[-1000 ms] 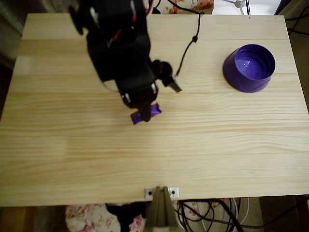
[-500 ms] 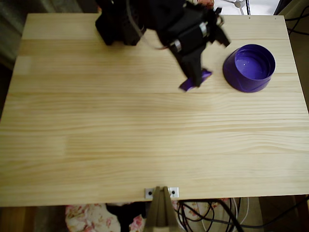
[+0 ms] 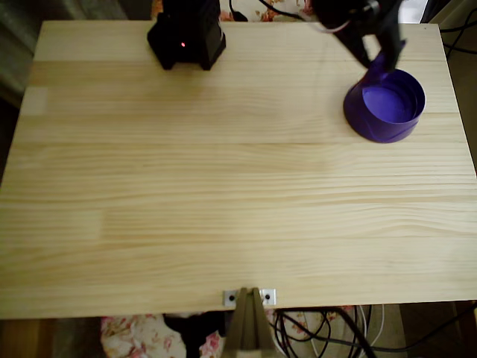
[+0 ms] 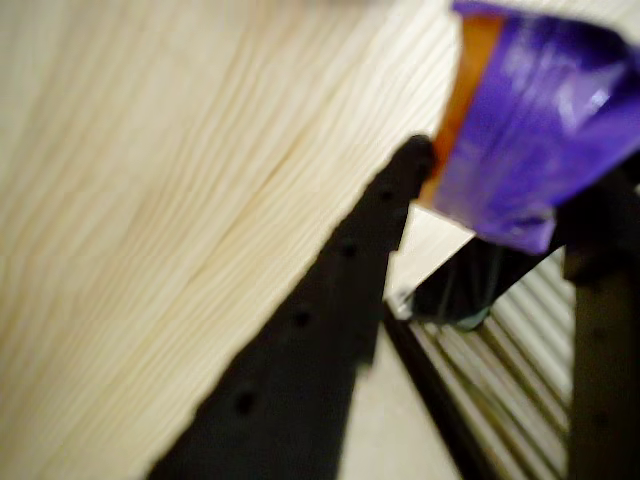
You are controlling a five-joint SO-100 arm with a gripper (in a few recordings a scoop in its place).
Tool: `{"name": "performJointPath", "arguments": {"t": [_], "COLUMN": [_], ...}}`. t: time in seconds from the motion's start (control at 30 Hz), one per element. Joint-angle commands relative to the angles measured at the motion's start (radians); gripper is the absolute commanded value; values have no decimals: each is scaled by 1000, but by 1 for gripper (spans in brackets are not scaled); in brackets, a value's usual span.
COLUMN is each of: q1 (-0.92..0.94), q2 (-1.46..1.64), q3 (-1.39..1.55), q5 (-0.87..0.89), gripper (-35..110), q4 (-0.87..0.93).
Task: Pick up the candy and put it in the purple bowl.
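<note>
One candy (image 4: 525,140), pinched between the closed end effector (image 4: 500,200) fingers, hangs at the purple bowl's (image 3: 384,105) 12 o'clock rim at the table's (image 3: 223,209) 2 o'clock corner; transport step, likely next: centre over bowl, release.

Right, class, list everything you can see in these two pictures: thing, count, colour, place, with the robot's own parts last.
Table: one, pale wood, under everything in the overhead view.
Purple bowl: one, deep purple, upper right of the table in the overhead view.
Candy: one, shiny purple with an orange stripe, held between the fingers in the wrist view.
Cables: several, dark, below the table's near edge.
Arm base: one, black, top edge of the table.
Gripper: one, black, at the bowl's far rim, shut on the candy.
</note>
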Motion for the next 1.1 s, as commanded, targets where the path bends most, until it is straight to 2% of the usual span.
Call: {"name": "performJointPath", "arguments": {"t": [0.0,0.33,0.73,0.83,1.07], "q1": [-72,-112,-89,-81,-84], "q2": [-43,-275,-311,-313,-316], "q3": [-150,-281,-229,-224,-224], "q5": [26,34,63,75,83], "gripper": [0,0,0,16,18], "q4": [-67,-141,-189,-189,-178]}}
